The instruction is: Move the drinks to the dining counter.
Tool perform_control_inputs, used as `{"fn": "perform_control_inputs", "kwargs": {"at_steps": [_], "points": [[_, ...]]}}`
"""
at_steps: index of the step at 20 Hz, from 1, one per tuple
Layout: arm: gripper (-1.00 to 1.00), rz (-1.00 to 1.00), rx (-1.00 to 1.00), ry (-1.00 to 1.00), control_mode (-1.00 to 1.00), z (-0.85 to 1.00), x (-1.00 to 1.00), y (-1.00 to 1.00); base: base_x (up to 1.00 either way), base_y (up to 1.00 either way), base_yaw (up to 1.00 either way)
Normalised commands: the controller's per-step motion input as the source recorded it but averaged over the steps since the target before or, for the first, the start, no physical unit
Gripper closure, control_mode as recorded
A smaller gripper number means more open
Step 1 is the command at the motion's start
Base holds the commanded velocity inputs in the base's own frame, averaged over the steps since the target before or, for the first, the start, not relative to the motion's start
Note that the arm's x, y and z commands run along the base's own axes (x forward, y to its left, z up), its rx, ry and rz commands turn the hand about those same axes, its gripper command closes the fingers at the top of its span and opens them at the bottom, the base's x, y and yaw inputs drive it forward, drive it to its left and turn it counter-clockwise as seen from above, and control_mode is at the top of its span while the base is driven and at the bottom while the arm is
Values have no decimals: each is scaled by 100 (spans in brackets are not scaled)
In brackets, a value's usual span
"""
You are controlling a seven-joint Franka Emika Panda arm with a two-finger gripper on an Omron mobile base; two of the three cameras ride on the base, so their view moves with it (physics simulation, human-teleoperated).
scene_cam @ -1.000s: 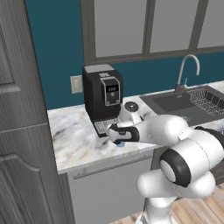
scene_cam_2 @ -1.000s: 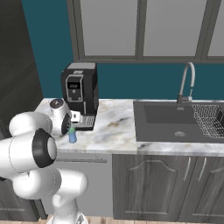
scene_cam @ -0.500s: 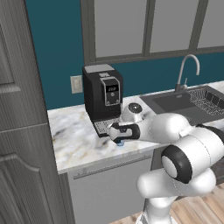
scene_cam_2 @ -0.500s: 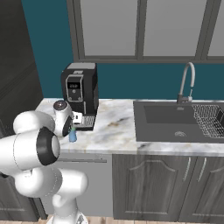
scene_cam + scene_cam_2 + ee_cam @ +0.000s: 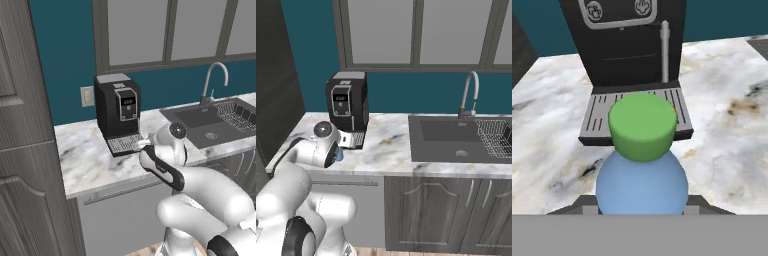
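The small blue-green bottle (image 5: 642,175) is seen in the hand view held upright in the gripper, just in front of the drip tray of the black coffee machine (image 5: 627,45), its green cap (image 5: 643,126) uppermost and its long axis vertical. The bottle is lodged directly between the two fingers (image 5: 587,204), whose dark tips appear low on either side of its blue body, so that the hand lies square behind it, with the coffee machine beyond. The fingers are drawn in narrow against the bottle's sides and a grip on it is judged to have been taken, though actual contact is partly hidden by the bottom of the picture. In the right base view a sliver of the blue bottle (image 5: 338,156) is seen at the white wrist, near the front edge of the tabletop. The machine stands just behind it, and the bottle is judged to be already on its way toward the dining counter.
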Motion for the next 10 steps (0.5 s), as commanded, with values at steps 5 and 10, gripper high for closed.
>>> {"fn": "perform_control_inputs", "kwargs": {"at_steps": [5, 10], "points": [[100, -16, -2, -2, -100, 100, -49, -42, 0, 0, 0], [100, -18, -1, 2, -100, 100, -61, -54, 0, 0, 0]]}}
